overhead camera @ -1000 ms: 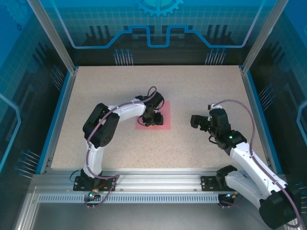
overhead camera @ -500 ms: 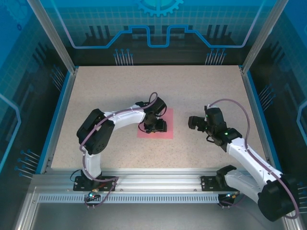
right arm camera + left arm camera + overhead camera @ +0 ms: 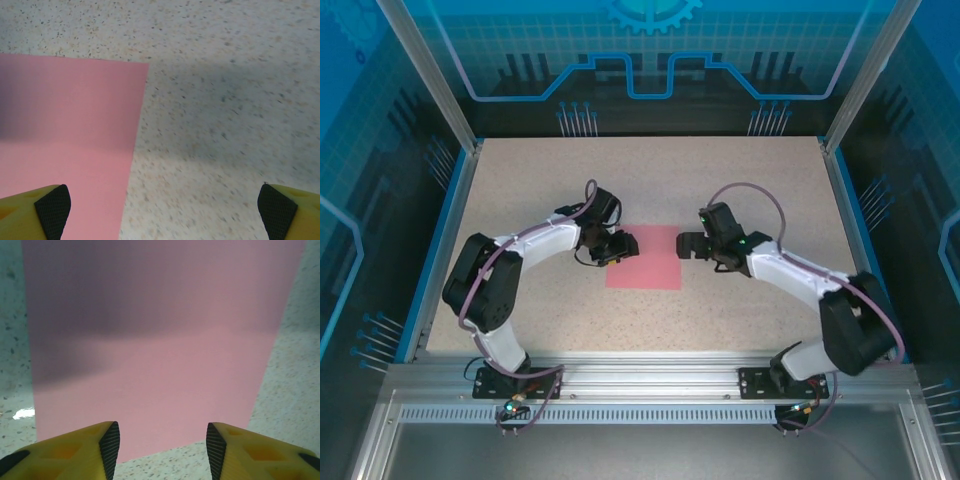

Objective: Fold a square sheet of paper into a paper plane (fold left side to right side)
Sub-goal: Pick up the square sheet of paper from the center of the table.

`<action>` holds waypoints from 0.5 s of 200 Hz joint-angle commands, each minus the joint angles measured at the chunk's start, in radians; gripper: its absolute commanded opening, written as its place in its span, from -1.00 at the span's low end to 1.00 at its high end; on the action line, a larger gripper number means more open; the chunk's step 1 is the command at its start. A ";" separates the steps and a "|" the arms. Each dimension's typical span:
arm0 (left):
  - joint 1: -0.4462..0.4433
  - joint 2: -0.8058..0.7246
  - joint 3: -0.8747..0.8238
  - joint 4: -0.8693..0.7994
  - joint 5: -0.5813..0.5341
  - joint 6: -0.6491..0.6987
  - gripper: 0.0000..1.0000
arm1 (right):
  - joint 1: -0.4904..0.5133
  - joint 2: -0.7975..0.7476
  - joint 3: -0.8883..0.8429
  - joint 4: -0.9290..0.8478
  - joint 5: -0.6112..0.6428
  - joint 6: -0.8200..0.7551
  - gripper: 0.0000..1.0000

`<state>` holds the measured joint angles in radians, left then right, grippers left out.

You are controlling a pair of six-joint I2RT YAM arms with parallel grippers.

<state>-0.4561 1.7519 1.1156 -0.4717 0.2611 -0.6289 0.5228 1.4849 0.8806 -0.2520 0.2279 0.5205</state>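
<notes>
The thin salmon-pink square sheet of paper (image 3: 645, 268) is lying flat and unfolded near the middle of the speckled beige tabletop (image 3: 750, 180), between the two grippers. Being square, it is showing no long axis and is pointing nowhere. Its edges are running roughly parallel to the table's sides, with the near edge facing the arm bases. No crease is showing on it.

The left arm is rising from its base, bending at a raised elbow on the left and sending its white forearm rightward and away. The left gripper (image 3: 623, 244) is aiming to the right and hovering over the sheet's left edge, toward the far corner. In the left wrist view, the sheet (image 3: 150, 355) is stretching away ahead of the gripper (image 3: 162, 445), whose yellow fingers with black ribbed pads (image 3: 110, 445) are standing partly apart. Only the paper's near edge and bare tabletop are lying in the gap; nothing is being pinched.

The right arm is mirroring this pose, elbow raised on the right and forearm reaching left. The right gripper (image 3: 684, 245) is aiming leftward at the sheet's right edge, toward the far corner. In the right wrist view, its gripper (image 3: 164, 207) is spread wide. The sheet's corner (image 3: 65, 125) is lying ahead on the left and bare table on the right, and the jaws are holding nothing.
</notes>
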 commanded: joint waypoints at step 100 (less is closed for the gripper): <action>0.010 0.062 -0.125 0.051 0.009 0.035 -0.15 | 0.047 0.423 0.345 -0.028 -0.050 0.021 0.99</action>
<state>-0.4534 1.7882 1.0195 -0.4294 0.2707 -0.6182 0.5457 1.8587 1.1721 -0.2428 0.2008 0.5247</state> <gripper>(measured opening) 0.430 0.997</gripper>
